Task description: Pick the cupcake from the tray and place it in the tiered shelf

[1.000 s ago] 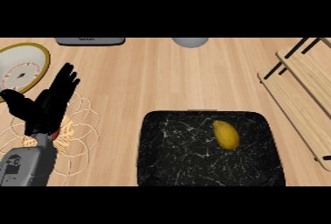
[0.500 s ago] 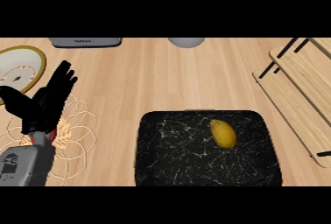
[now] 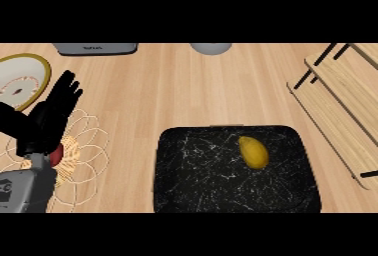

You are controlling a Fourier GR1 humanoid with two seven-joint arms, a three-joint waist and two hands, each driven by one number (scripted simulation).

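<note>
Left hand, fingers straight and spread, rests upright at the view's left over a wire flower-shaped trivet on the light wood counter. A gold-rimmed plate, a grey appliance and a grey bowl are cut off at the edges; the wooden tiered shelf only partly shows. The yellow oblong item lies on the black marbled tray, right of centre.

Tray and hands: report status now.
Left hand open, resting at left over wire trivet. Right hand not in view. Yellow item lies untouched on black tray. Path to tiered shelf unobstructed.
</note>
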